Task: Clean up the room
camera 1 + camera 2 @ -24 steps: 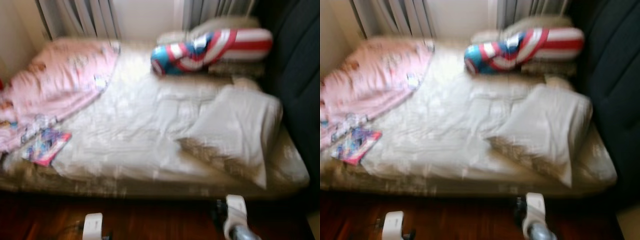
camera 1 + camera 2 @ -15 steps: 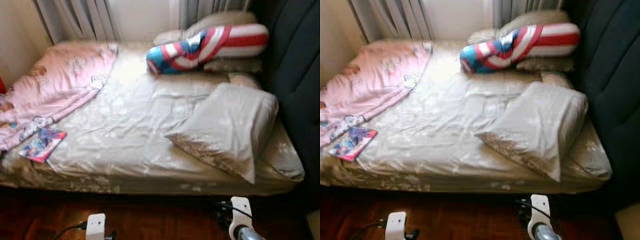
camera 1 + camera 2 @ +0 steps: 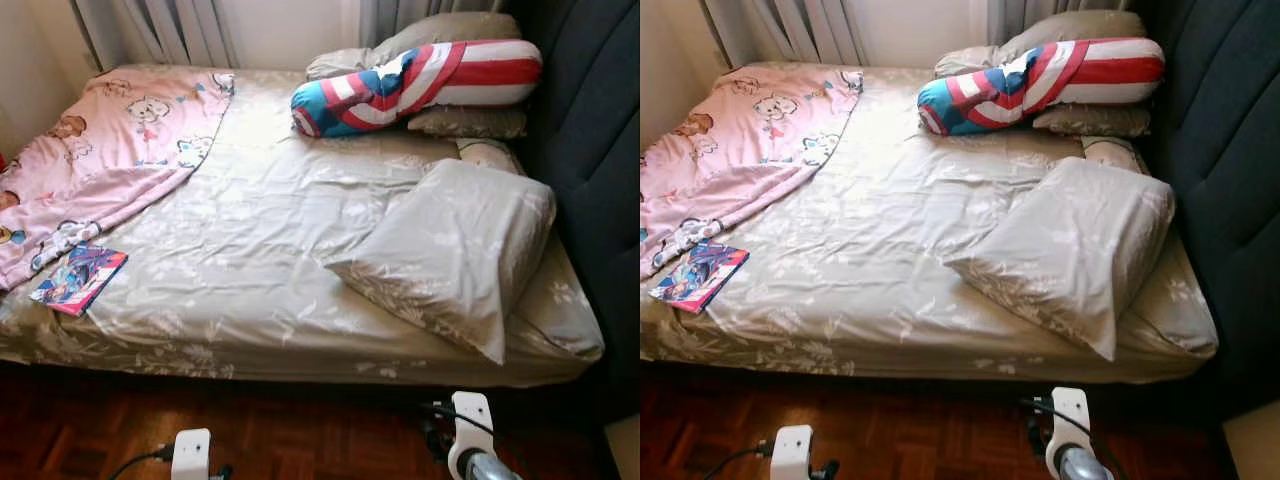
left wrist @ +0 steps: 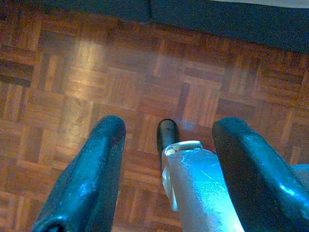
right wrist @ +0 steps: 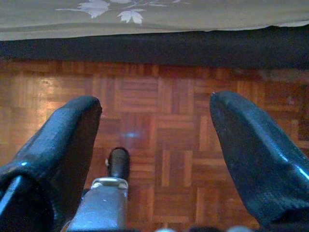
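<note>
My left hand (image 4: 166,159) and my right hand (image 5: 154,145) both hang low over the parquet floor (image 4: 72,77) at the foot of the frame, each released with fingers spread wide and nothing between them. The bed (image 3: 260,250) fills the middle of the head views: a pink blanket (image 3: 100,160) is rumpled across its upper left, and a colourful book (image 3: 78,280) lies at its left edge just below the blanket. A grey pillow (image 3: 450,250) lies askew at centre right, and a red, white and blue striped bolster (image 3: 420,85) rests against more pillows at the upper right, beside the dark headboard (image 3: 590,150).
</note>
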